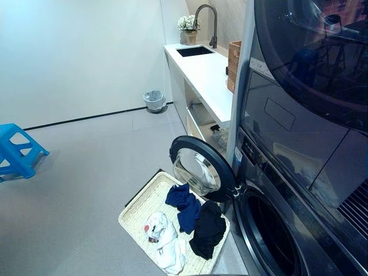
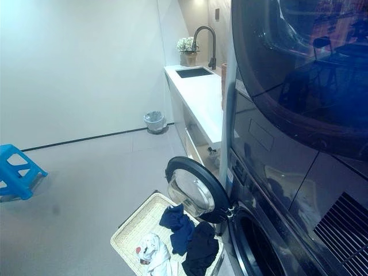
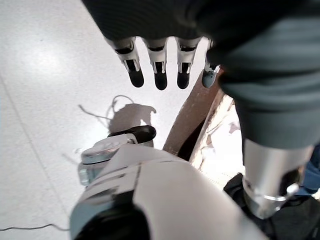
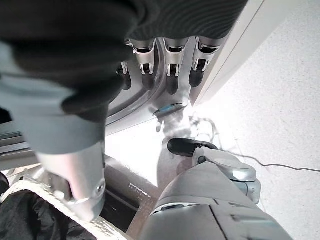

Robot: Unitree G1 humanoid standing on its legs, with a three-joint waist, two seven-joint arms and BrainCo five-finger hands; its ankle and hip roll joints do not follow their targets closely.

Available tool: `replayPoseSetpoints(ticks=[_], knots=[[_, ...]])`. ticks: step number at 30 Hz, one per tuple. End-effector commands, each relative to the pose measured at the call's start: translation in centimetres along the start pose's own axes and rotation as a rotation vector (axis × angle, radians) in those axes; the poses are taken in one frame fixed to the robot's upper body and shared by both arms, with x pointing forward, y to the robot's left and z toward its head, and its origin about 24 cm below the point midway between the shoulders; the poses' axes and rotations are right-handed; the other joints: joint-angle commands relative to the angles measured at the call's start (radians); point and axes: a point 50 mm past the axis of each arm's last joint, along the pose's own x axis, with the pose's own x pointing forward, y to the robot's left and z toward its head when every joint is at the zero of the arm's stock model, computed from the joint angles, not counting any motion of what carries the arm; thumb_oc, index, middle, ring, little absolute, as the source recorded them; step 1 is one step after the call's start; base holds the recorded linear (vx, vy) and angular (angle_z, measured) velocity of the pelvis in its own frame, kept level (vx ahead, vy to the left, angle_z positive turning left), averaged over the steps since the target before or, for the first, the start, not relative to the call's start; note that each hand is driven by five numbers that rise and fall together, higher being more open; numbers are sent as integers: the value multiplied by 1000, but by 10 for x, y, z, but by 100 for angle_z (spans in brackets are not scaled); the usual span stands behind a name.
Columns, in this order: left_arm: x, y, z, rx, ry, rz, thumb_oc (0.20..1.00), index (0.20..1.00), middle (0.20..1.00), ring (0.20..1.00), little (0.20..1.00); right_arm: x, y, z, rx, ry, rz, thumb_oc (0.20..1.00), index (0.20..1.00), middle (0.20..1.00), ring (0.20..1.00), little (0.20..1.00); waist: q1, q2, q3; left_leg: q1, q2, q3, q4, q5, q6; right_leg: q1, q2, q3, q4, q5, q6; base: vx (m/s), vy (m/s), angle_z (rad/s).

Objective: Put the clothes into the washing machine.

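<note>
Left eye view shows a flat woven cream laundry basket (image 1: 138, 210) on the grey floor, holding a crumpled dark blue garment (image 1: 184, 204), a black garment (image 1: 208, 229) and a white cloth (image 1: 165, 241). Just beside it the dark front-loading washing machine (image 1: 276, 241) stands with its round glass door (image 1: 198, 169) swung open. Left hand (image 3: 160, 65) hangs with fingers (image 3: 135, 75) straight, slightly apart, holding nothing; the basket lies beyond its thumb. Right hand (image 4: 165, 60) hangs likewise, fingers (image 4: 172, 80) relaxed, near the machine's front. A white counter (image 1: 207, 75) with a black sink (image 1: 194, 51) stands behind; a blue plastic stool (image 1: 17, 150) is well apart.
</note>
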Motion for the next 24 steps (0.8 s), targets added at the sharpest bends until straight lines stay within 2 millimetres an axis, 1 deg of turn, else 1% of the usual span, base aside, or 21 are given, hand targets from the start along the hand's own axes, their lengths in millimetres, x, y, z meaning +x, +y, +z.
replayPoseSetpoints(ticks=[1, 3, 4, 5, 6, 7, 8, 10, 12, 13, 14, 15, 16, 17, 18, 19, 20, 21, 22, 23, 24], knots=[[5, 17, 55, -33, -199, 88, 1000, 1000, 1000, 1000, 1000, -2, 4, 45, 8, -125, 28, 1000, 1000, 1000, 1000, 1000, 27, -40, 61, 34, -23, 34, 7, -91, 12, -64, -77, 13, 34, 15, 78, 0, 0, 0], [4, 23, 77, -79, -295, 136, 1000, 1000, 1000, 1000, 1000, -4, 2, 63, 19, -191, 32, 1000, 1000, 1000, 1000, 1000, 26, -32, 93, 0, -20, 32, 7, -78, 15, -107, -79, 19, 46, 19, 75, -89, 29, -1], [3, 25, 94, -101, -364, 173, 1000, 1000, 1000, 1000, 1000, -6, 3, 77, 19, -239, 36, 1000, 1000, 1000, 1000, 1000, 25, -28, 120, -26, -20, 27, 7, -69, 17, -138, -78, 23, 54, 22, 72, -202, 33, -3], [1, 28, 106, -122, -411, 193, 1000, 1000, 1000, 1000, 1000, -8, 4, 87, 20, -275, 38, 1000, 1000, 1000, 1000, 1000, 23, -25, 143, -47, -21, 22, 7, -63, 19, -162, -76, 28, 58, 26, 69, -278, 24, -2], [-2, 32, 127, -153, -492, 225, 1000, 1000, 1000, 1000, 1000, -12, 6, 102, 24, -332, 42, 1000, 1000, 1000, 1000, 1000, 23, -21, 175, -80, -24, 15, 7, -54, 21, -200, -72, 34, 63, 32, 64, -246, 14, 0], [-4, 33, 136, -163, -523, 236, 1000, 1000, 1000, 1000, 1000, -13, 7, 108, 24, -355, 44, 1000, 1000, 1000, 1000, 1000, 22, -20, 188, -95, -25, 13, 7, -51, 22, -216, -69, 37, 64, 35, 62, -344, 11, 1], [-13, 39, 170, -208, -654, 295, 1000, 1000, 1000, 1000, 1000, -21, 12, 134, 18, -448, 53, 1000, 1000, 1000, 1000, 1000, 20, -18, 236, -151, -32, 7, 7, -37, 26, -274, -60, 48, 66, 50, 55, -285, 4, 2], [-24, 47, 194, -231, -757, 358, 1000, 1000, 1000, 1000, 1000, -28, 15, 152, 13, -516, 58, 1000, 1000, 1000, 1000, 1000, 20, -18, 268, -192, -39, -1, 7, -27, 27, -315, -54, 53, 70, 58, 51, -220, 6, -1], [-44, 58, 225, -275, -916, 463, 1000, 1000, 1000, 1000, 1000, -36, 17, 169, 36, -599, 69, 1000, 1000, 1000, 1000, 1000, 22, -19, 308, -242, -51, -22, 7, -16, 30, -364, -49, 57, 82, 62, 50, -124, 10, 4], [-47, 60, 231, -282, -934, 472, 1000, 1000, 1000, 1000, 1000, -37, 17, 172, 40, -613, 70, 1000, 1000, 1000, 1000, 1000, 22, -20, 315, -250, -53, -25, 7, -15, 31, -373, -49, 58, 86, 62, 50, -131, 19, 7], [-60, 64, 249, -295, -1021, 516, 1000, 1000, 1000, 1000, 1000, -43, 16, 184, 59, -659, 72, 1000, 1000, 1000, 1000, 1000, 22, -22, 340, -279, -58, -32, 7, -8, 34, -409, -50, 57, 103, 63, 52, -97, 13, 5], [-60, 64, 249, -295, -1021, 516, 1000, 1000, 1000, 1000, 1000, -43, 16, 184, 59, -659, 72, 1000, 1000, 1000, 1000, 1000, 22, -22, 340, -279, -58, -32, 7, -8, 34, -409, -50, 57, 103, 63, 52, -119, 22, 3], [-68, 65, 261, -297, -1074, 549, 1000, 1000, 1000, 1000, 1000, -47, 16, 191, 69, -686, 71, 1000, 1000, 1000, 1000, 1000, 23, -24, 354, -296, -60, -34, 7, -4, 34, -431, -50, 58, 113, 64, 51, -102, 28, 2], [-85, 63, 283, -281, -1184, 621, 1000, 1000, 1000, 1000, 1000, -54, 13, 203, 82, -738, 66, 1000, 1000, 1000, 1000, 1000, 24, -27, 382, -328, -65, -42, 7, 3, 36, -477, -51, 60, 135, 69, 54, -116, 34, 2], [-92, 62, 290, -268, -1224, 647, 1000, 1000, 1000, 1000, 1000, -57, 12, 208, 87, -753, 66, 1000, 1000, 1000, 1000, 1000, 25, -28, 391, -335, -67, -42, 7, 5, 35, -486, -52, 60, 136, 73, 55, -110, 34, 0], [-107, 64, 306, -261, -1306, 695, 1000, 1000, 1000, 1000, 1000, -64, 9, 219, 86, -792, 65, 1000, 1000, 1000, 1000, 1000, 25, -32, 412, -352, -70, -39, 8, 10, 35, -504, -54, 61, 134, 84, 58, -53, 18, 1], [-110, 64, 308, -253, -1322, 708, 1000, 1000, 1000, 1000, 1000, -65, 8, 221, 86, -799, 65, 1000, 1000, 1000, 1000, 1000, 25, -34, 415, -355, -71, -38, 9, 10, 35, -507, -55, 62, 134, 86, 59, -51, 10, 2], [-117, 65, 314, -223, -1361, 737, 1000, 1000, 1000, 1000, 1000, -68, 8, 226, 85, -816, 68, 1000, 1000, 1000, 1000, 1000, 24, -37, 423, -361, -71, -36, 11, 11, 35, -515, -56, 63, 134, 89, 60, 0, 0, 0], [-132, 63, 327, -137, -1443, 806, 1000, 1000, 1000, 1000, 1000, -74, 8, 234, 87, -850, 72, 1000, 1000, 1000, 1000, 1000, 24, -44, 427, -386, -69, -30, 15, 15, 34, -543, -58, 65, 138, 96, 63, 0, 0, 0], [-135, 63, 330, -117, -1464, 822, 1000, 1000, 1000, 1000, 1000, -76, 8, 236, 88, -859, 74, 1000, 1000, 1000, 1000, 1000, 24, -45, 427, -394, -69, -29, 16, 17, 33, -551, -59, 65, 141, 98, 63, 0, 0, 0], [-147, 60, 339, -24, -1536, 884, 1000, 1000, 1000, 1000, 1000, -81, 8, 243, 89, -891, 75, 1000, 1000, 1000, 1000, 1000, 25, -51, 427, -424, -69, -25, 24, 22, 30, -583, -61, 64, 152, 101, 65, 0, 0, 0]])
